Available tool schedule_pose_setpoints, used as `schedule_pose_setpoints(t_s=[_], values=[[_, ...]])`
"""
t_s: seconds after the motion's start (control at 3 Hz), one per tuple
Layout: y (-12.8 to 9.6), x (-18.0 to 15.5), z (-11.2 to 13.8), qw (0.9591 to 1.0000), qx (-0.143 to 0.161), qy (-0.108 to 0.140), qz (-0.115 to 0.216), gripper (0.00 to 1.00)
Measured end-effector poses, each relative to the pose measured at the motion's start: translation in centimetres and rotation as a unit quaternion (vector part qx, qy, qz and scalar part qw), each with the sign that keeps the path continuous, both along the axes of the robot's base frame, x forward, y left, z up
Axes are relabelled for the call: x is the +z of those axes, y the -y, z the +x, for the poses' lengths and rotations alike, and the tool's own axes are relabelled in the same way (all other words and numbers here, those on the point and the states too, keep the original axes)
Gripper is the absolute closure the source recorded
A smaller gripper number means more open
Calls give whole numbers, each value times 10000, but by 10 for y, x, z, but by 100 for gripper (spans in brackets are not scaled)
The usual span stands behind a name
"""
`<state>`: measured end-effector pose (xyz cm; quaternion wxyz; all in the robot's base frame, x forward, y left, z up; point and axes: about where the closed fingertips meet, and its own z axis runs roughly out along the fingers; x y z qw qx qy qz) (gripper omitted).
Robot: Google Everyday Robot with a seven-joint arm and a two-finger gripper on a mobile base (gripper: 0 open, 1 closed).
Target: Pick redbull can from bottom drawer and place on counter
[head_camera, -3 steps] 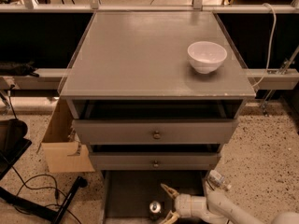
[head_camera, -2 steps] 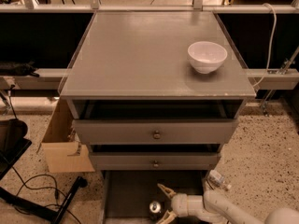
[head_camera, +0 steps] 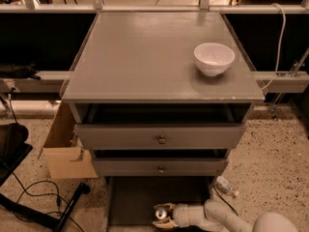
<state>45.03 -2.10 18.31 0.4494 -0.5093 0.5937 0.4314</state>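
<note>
Redbull can (head_camera: 161,213) stands upright on the btm drawer (head_camera: 140,197) floor, toward its front-middle, and you've got the gripper (head_camera: 162,215) reaching in from the right w/ jaws apart, one either side of it, while the counter (head_camera: 140,57) up top carries a bowl (head_camera: 214,58) near its right edge.

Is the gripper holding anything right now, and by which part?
Cannot tell. The gripper sits at the redbull can in the bottom drawer, level with its top, but a hold isn't evident.
</note>
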Motion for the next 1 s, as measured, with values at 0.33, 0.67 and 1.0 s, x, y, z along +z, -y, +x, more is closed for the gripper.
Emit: schedule_pose_setpoints(t_s=[0.33, 0.67, 1.0], values=[[0, 0, 0, 10000, 0, 0, 0, 73], [7, 25, -2, 9999, -17, 61, -147, 100], [32, 122, -12, 9993, 28, 215, -319, 100]])
